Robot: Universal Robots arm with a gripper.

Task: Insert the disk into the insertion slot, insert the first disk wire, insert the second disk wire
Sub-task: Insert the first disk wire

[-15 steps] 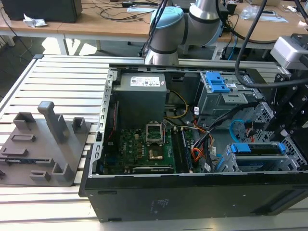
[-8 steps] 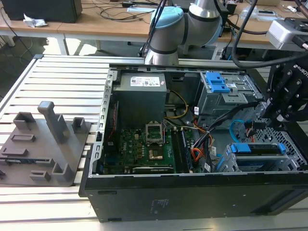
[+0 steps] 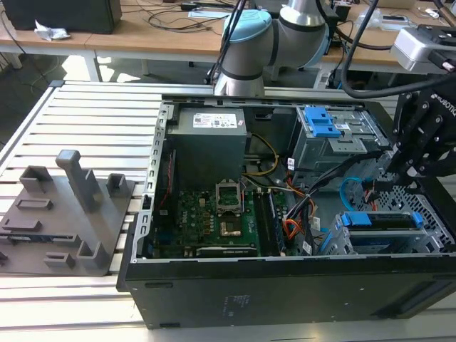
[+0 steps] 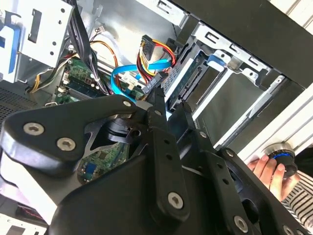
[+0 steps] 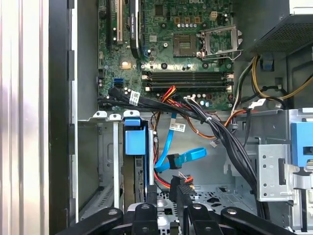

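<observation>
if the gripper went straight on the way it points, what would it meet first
Probably the orange-red wires and the loop of the blue cable, just ahead of the gripper; depth is unclear, so which comes first I cannot tell.

**Setting:** robotics laboratory or test workshop.

**Evidence, exterior view:**
- Silver slatted aluminium-profile table, spanning the left and centre of the frame.
- Long light-wood workbenches along the top edge, strewn with loose black cables.
- Dark box-shaped unit standing on the bench at the upper left corner.
- Grey industrial robot arm with light blue joint caps, top centre, rising behind the table.
- Open black metal desktop computer case, lower centre to right, with its side panel off and a green circuit board exposed.
- Grey plastic fixture plate with upright posts and blocks, lower left, lying on the slats just beside the case.
</observation>
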